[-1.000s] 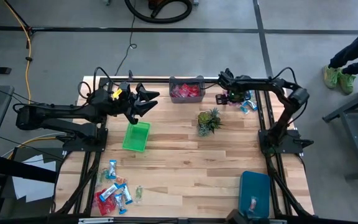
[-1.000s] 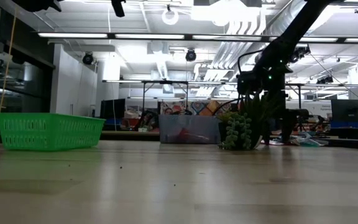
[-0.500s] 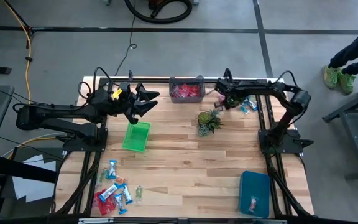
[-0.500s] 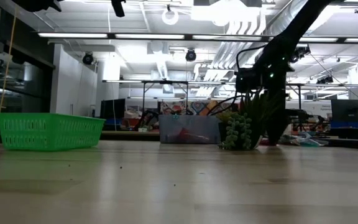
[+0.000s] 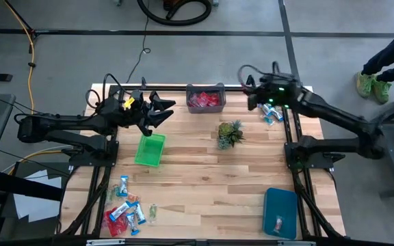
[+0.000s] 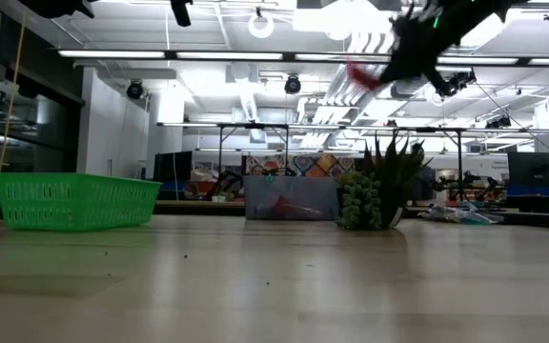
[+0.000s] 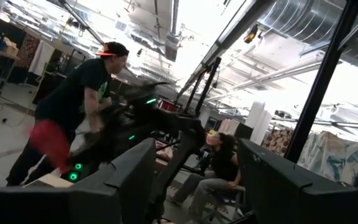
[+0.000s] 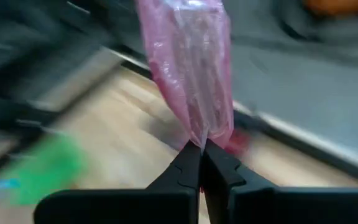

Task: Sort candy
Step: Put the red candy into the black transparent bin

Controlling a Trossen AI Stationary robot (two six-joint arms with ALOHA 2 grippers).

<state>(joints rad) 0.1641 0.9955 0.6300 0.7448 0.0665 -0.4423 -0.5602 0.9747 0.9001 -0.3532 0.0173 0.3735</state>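
Observation:
A pink wrapped candy (image 8: 188, 62) is in my right gripper (image 8: 202, 149), which is shut on it high above the table's far right part (image 6: 417, 38); in the low view the sweet (image 6: 360, 74) shows red. More candy lies on the table at the far right (image 5: 272, 113) and in a heap near the left front (image 5: 125, 210). My left gripper (image 5: 161, 109) hovers open above the green basket (image 5: 150, 149), with nothing between its fingers. My right gripper pinches the pink candy by one end of its wrapper (image 8: 202, 132), right at the free ends of its two fingers. The rest of the sweet sticks out beyond the fingertips. It is lifted well clear of the table.
A grey bin (image 5: 206, 99) with red sweets stands at the far edge. A small spiky plant (image 5: 230, 133) stands in front of it. A blue bin (image 5: 280, 212) holding one sweet sits near the right front. People show beyond the table in the left wrist view.
My right gripper has shut on the pink candy at the far right heap, taken hold and risen high above the table with it. The candy is lifted clear.

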